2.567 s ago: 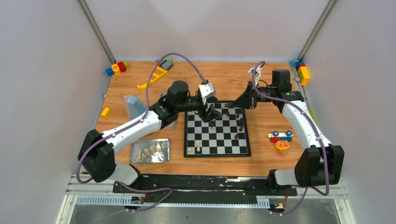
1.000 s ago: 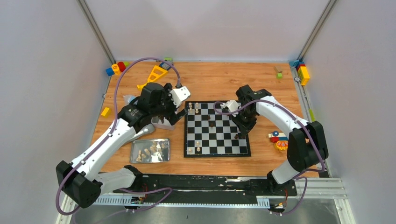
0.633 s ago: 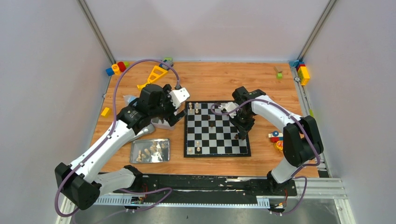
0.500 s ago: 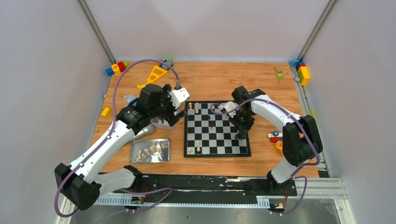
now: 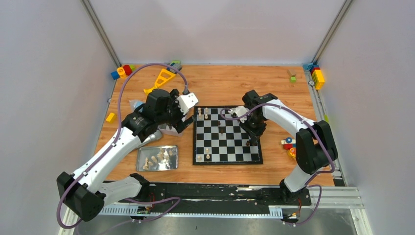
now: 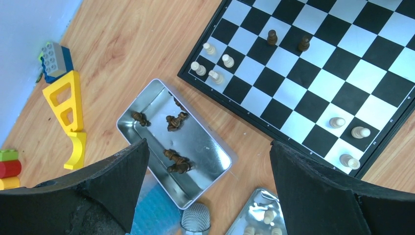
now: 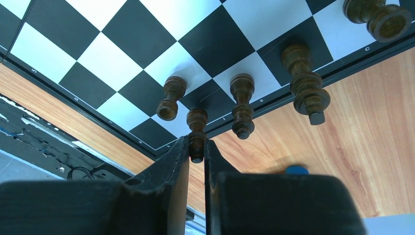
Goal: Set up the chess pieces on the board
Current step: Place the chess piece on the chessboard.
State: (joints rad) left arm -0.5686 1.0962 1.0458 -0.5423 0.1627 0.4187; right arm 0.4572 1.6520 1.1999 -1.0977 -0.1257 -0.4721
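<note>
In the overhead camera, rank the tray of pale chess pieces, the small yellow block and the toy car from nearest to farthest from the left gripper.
1. Tray of pale pieces: just toward the arm bases from the open left gripper.
2. Small yellow block: farther out to the left.
3. Toy car: across the board, on the right side.

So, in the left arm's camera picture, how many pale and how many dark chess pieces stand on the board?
Pale chess pieces: 7
Dark chess pieces: 2
Total on the board in that view: 9
</note>
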